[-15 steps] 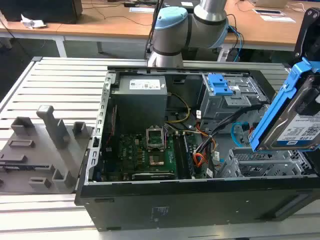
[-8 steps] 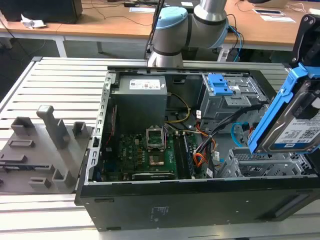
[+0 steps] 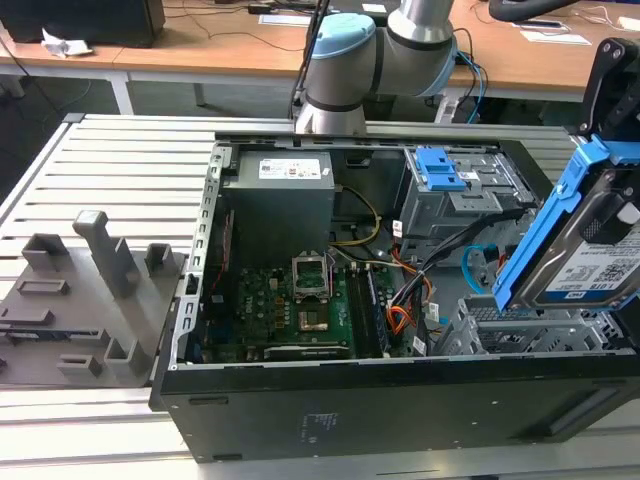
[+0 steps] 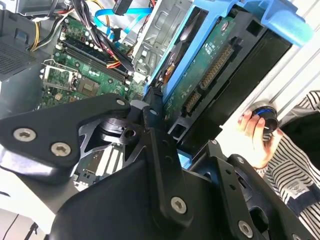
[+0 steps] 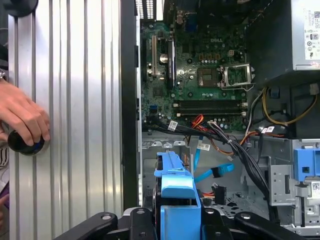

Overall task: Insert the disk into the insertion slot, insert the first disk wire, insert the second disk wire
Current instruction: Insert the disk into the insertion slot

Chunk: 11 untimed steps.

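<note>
The open computer case sits on the ribbed desk. At the exterior view's right the disk, silver with a white label in a bright blue carrier, hangs steeply tilted just above the perforated grey insertion slot. The arm reaches over from the far side, its tool pinching the disk's edges, and the light-blue second disk wire curls beside the slot.
</note>
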Available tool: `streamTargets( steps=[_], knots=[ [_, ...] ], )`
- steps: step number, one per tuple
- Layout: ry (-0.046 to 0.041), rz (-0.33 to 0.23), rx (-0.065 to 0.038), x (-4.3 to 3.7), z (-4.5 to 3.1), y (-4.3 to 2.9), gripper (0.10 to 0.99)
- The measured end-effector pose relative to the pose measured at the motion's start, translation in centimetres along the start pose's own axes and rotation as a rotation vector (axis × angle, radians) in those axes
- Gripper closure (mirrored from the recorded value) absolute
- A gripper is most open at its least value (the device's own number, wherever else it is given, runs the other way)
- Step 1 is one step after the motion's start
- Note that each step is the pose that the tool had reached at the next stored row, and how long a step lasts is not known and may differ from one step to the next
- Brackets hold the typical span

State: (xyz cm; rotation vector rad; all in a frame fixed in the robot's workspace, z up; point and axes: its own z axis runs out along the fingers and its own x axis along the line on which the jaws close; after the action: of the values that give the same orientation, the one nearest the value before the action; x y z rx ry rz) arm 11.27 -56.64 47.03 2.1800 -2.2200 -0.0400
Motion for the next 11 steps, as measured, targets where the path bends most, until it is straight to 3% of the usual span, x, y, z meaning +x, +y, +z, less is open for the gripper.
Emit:
streamTargets(
  steps=[11],
  knots=[
    [0.0, 0.0, 0.0, 0.0, 0.89, -0.04, 0.725]
  ],
)
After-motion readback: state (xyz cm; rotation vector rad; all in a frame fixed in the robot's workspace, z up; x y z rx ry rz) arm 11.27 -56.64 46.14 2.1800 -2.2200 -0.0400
